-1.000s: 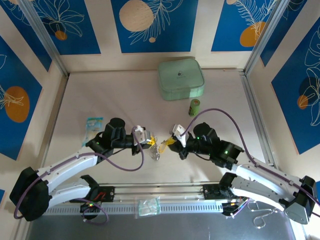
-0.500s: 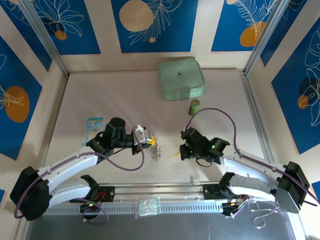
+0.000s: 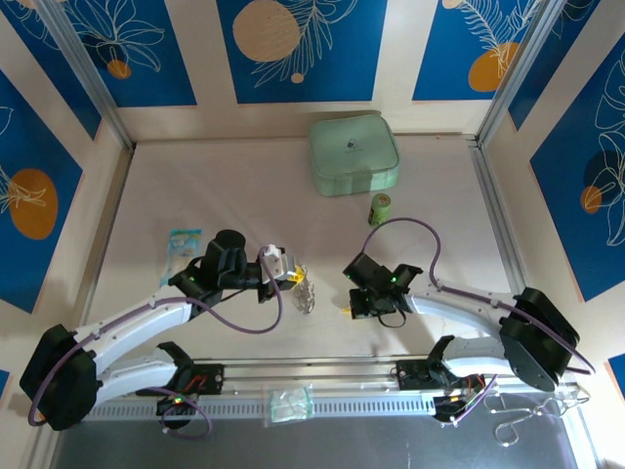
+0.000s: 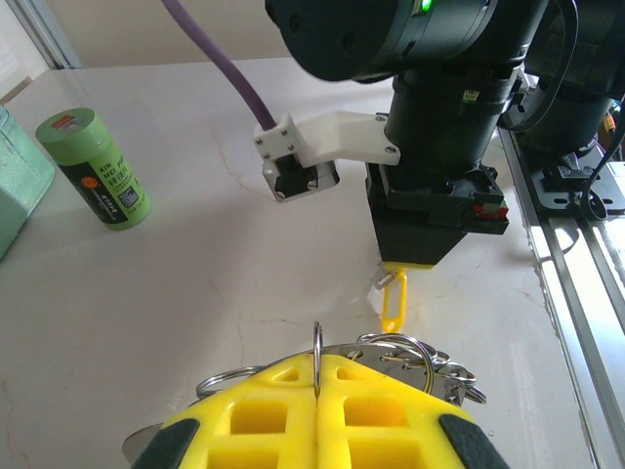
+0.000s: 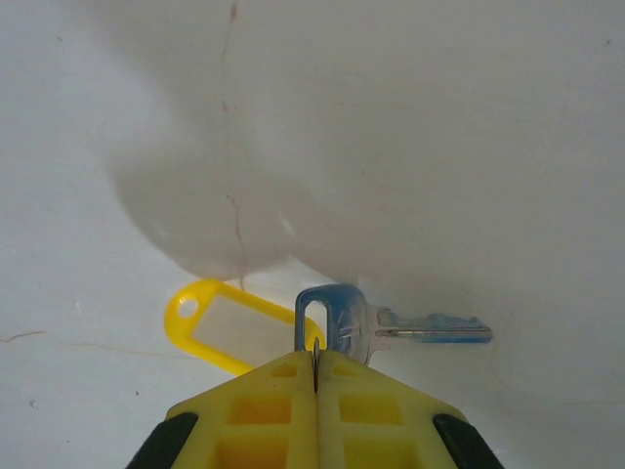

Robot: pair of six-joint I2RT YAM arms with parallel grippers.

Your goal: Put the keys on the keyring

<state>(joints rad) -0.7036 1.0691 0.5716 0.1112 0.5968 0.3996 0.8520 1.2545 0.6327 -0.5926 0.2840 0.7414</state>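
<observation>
From the right wrist, key lies crosswise, blade rightward (yellow tag leftward)

White-shelled arms with black joints, purple cables, green indicator lights and yellow jaws.

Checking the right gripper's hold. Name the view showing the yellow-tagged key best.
Right wrist: the yellow-tagged key lies close up, tag and blade plain, at the right gripper's shut tips. Left wrist gives the tag dangling beneath that gripper; top external, a yellow speck.
</observation>
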